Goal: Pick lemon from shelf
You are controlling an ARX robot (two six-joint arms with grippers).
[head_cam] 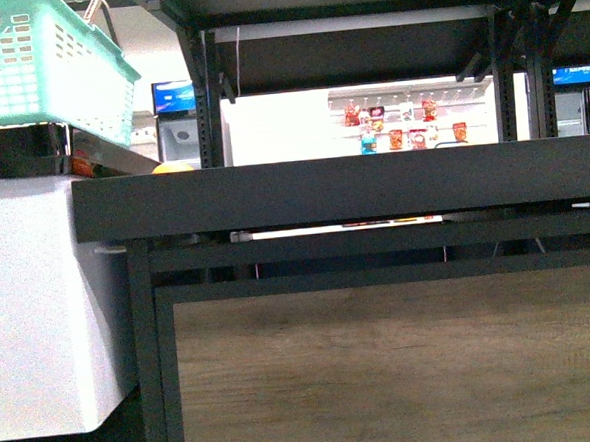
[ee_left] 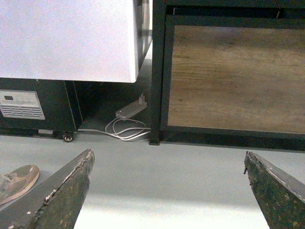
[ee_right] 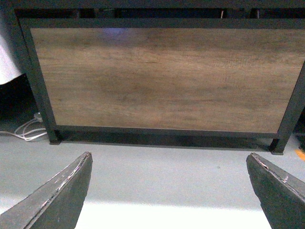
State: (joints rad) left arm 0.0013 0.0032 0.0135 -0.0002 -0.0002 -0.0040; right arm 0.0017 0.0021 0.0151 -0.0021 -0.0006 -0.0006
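Observation:
The black shelf (head_cam: 373, 186) fills the front view, with its deep tray edge across the middle and upright posts above. A sliver of yellow fruit (head_cam: 172, 169) peeks over the tray edge at the left; I cannot tell whether it is the lemon. Neither arm shows in the front view. My left gripper (ee_left: 167, 191) is open and empty, low over the grey floor, facing the shelf's left leg (ee_left: 157, 76). My right gripper (ee_right: 169, 191) is open and empty, low over the floor, facing the shelf's wooden base panel (ee_right: 167, 76).
A teal basket (head_cam: 45, 66) sits at the upper left above a white cabinet (head_cam: 40, 307). A power strip with white cables (ee_left: 131, 121) lies on the floor by the shelf leg. A shoe (ee_left: 16, 179) shows at the floor's edge.

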